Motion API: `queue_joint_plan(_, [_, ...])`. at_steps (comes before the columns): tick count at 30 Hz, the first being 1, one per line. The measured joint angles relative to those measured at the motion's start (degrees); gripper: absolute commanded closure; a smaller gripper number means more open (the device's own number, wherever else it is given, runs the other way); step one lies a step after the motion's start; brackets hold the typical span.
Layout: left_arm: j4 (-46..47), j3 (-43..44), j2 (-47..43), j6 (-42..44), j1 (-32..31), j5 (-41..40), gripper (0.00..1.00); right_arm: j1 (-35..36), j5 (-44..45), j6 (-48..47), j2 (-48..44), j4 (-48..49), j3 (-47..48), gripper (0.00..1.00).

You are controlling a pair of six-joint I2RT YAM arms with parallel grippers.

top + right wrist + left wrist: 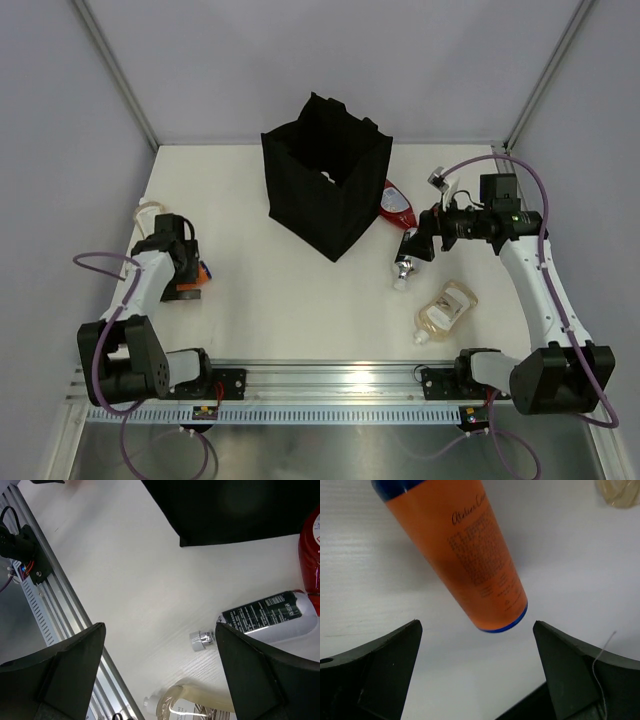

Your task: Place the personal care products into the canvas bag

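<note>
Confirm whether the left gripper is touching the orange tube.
Apart. In the left wrist view the left gripper is open, and bare table shows between the orange tube and each finger.

Bag (327, 190) centre, tube (403, 270) right (bottle (446, 309) nearer) — second tube (470, 555) far left

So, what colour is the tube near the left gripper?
The tube is orange with blue ends, best seen from the left wrist.

A white counter (270, 300) was seen, closed in by pale grey walls (300, 60). A silver metal rail (340, 378) was fixed along its near edge.
</note>
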Motion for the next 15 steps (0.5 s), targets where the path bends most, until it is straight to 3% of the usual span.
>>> queue_joint_plan(11, [-0.3, 7.9, 15.3, 4.1, 8.1, -0.4, 0.02, -5.2, -7.6, -1.3, -2.6, 4.1, -5.2, 0.01])
queue_joint_plan(15, [-0.5, 8.9, 20.3, 6.1, 8.7, 0.1, 0.17, -7.3, -9.3, -0.5, -4.2, 6.1, -7.0, 0.0])
